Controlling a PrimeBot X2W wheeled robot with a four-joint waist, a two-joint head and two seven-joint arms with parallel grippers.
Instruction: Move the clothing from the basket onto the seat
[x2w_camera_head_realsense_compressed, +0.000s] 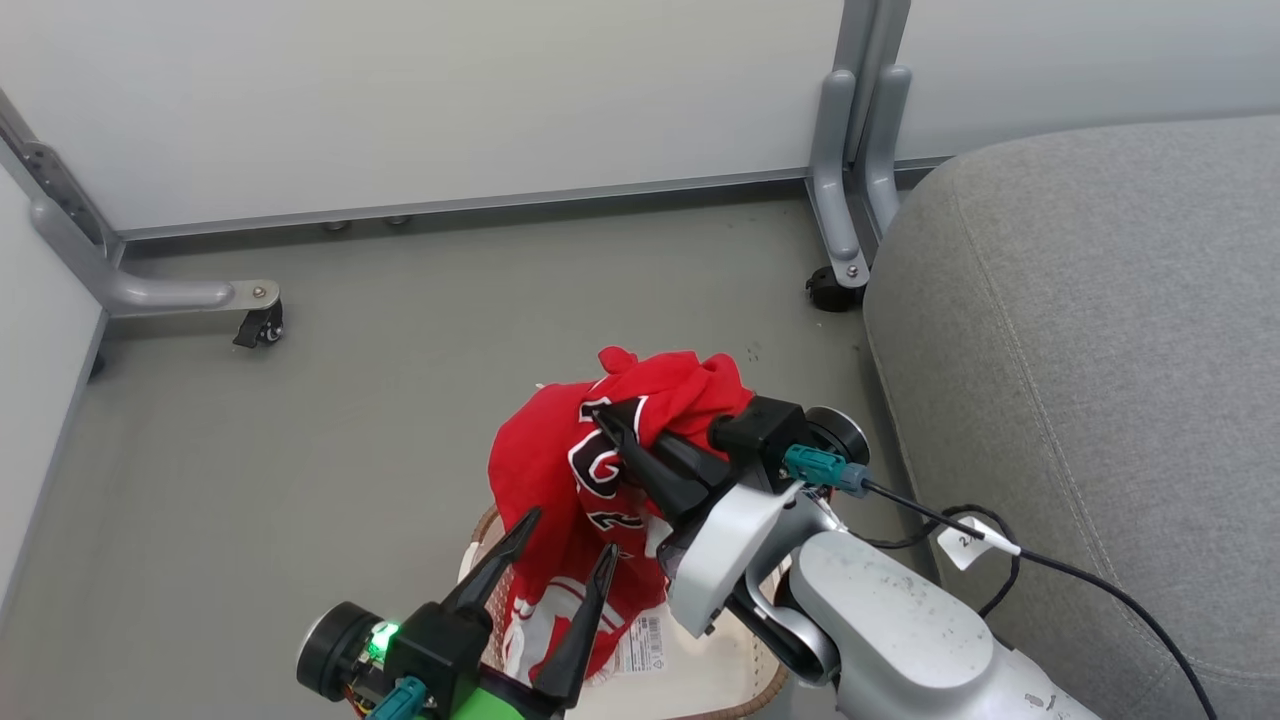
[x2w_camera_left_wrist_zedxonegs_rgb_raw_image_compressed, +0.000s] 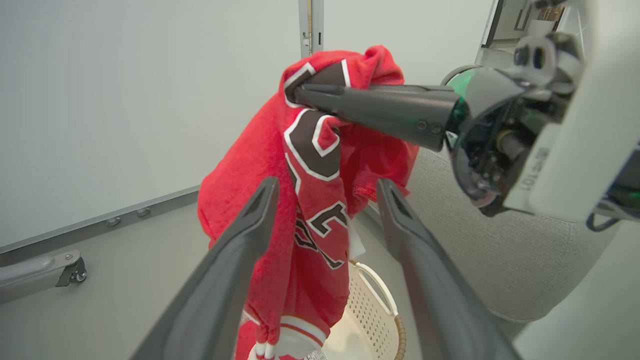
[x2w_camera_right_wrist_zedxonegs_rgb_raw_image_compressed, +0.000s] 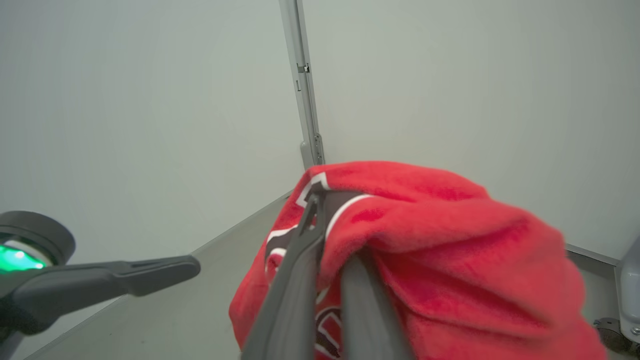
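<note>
A grey floor (x2w_camera_head_realsense_compressed: 350, 420) runs between white panels (x2w_camera_head_realsense_compressed: 500, 90) and the seat (x2w_camera_head_realsense_compressed: 1100, 300). Nearest, the cream basket (x2w_camera_head_realsense_compressed: 762, 690) stands on the floor just beside the seat's front. Over it the left gripper (x2w_camera_head_realsense_compressed: 572, 532) has its fingers spread wide, either side of the hanging red clothing (x2w_camera_head_realsense_compressed: 540, 450) and gripping nothing. Just beyond, the right gripper (x2w_camera_head_realsense_compressed: 605, 420) has its fingers clamped together on the clothing's top fold, holding it raised, with the hem reaching down into the basket. Farther back, a caster (x2w_camera_head_realsense_compressed: 260, 325) sits under the panel frame.

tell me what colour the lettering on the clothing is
Black outlined in white, on the red clothing; clearest in the left wrist view.
</note>
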